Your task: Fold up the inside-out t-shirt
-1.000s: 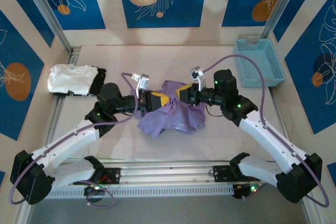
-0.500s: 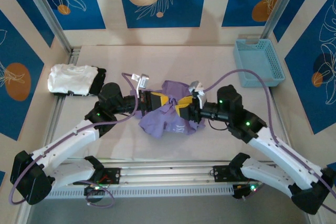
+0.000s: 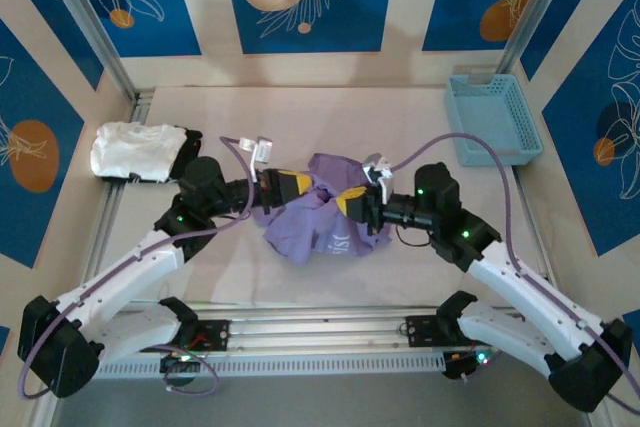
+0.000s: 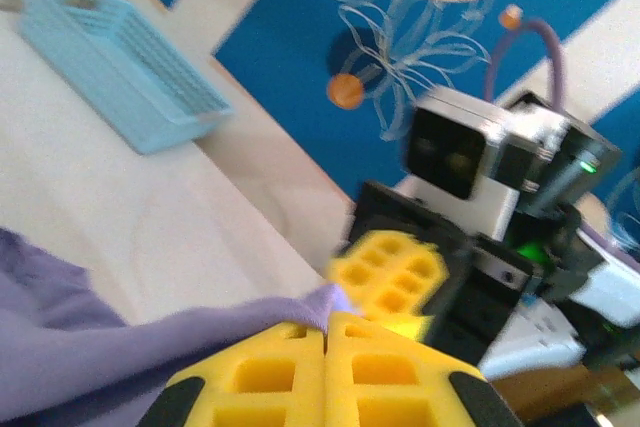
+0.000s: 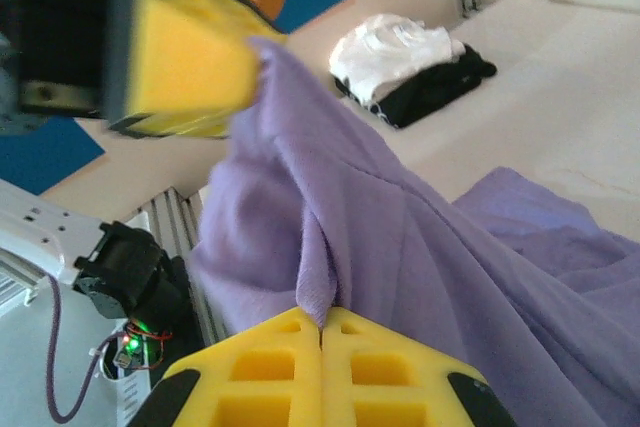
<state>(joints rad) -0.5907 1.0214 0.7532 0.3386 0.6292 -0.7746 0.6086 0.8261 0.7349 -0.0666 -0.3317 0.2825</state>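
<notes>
T-shirt: the inside-out t-shirt (image 3: 305, 232), lavender, lies bunched at the middle of the table (image 3: 330, 112), with its upper edge lifted between the two grippers.
Left gripper: the left gripper (image 4: 325, 332) has its yellow pads pressed together on a stretched edge of the shirt.
Right gripper: the right gripper (image 5: 322, 322) is pinched onto a raised fold of the shirt.
Left arm: reaches from the near left corner, wrist level, pointing right.
Right arm: reaches from the near right corner, forearm raised, pointing left; the grippers face each other, close together.
Writing: small white print on the shirt, too small to read.
Far left: a folded white garment (image 3: 135, 152) touches a black garment (image 3: 185, 152).
Far right: a blue basket (image 3: 495, 117).
</notes>
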